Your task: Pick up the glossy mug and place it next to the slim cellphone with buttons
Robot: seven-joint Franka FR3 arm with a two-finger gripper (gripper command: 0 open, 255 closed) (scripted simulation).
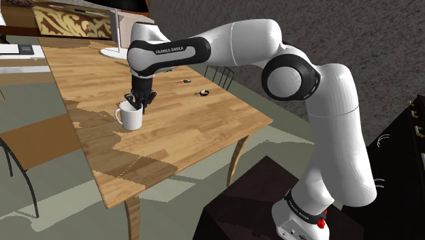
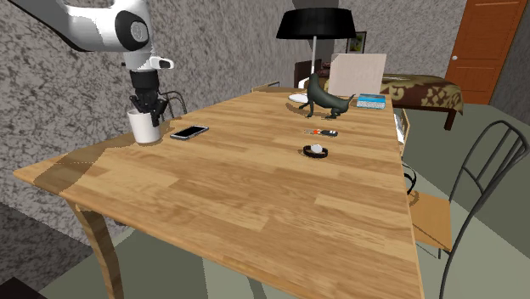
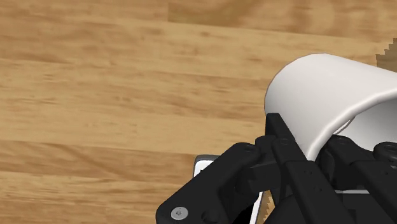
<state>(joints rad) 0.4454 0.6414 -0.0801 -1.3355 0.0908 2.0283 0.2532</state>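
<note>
One white mug (image 1: pixel 131 118) upright, mouth up, rim clasped by end effector (image 1: pixel 139 105).

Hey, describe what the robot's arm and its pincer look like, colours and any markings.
The arm is glossy white, with rounded segments and dark joints. A black band near the wrist reads FRANKA EMIKA in white. The pincer is all black and two-fingered. A small red mark sits near the arm's base.

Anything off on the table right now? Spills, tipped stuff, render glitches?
Nothing spilled or tipped: the white mug stands upright beside the phone, with the gripper at its rim. One oddity: a darker, jagged-edged patch runs across the table near the mug.
</note>
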